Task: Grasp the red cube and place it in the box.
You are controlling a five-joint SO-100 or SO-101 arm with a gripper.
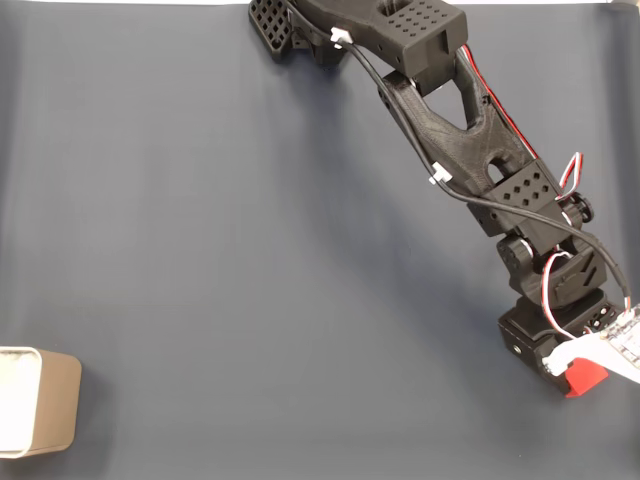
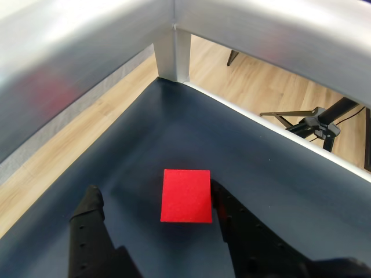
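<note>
The red cube (image 2: 185,196) lies flat on the dark blue mat, between the black fingers of my gripper (image 2: 155,194). The jaws stand open around it. The right finger (image 2: 226,208) sits right against the cube's right edge, while the left finger (image 2: 88,209) is a wide gap away. In the fixed view the cube (image 1: 585,380) peeks out from under the wrist at the lower right. The beige box (image 1: 38,402) with its white interior sits at the lower left edge, far from the arm (image 1: 450,110).
In the wrist view, the mat's corner and a metal frame post (image 2: 172,55) are just beyond the cube, with wooden floor and a black tripod (image 2: 316,123) past the edge. A wide stretch of bare mat (image 1: 250,280) separates cube and box.
</note>
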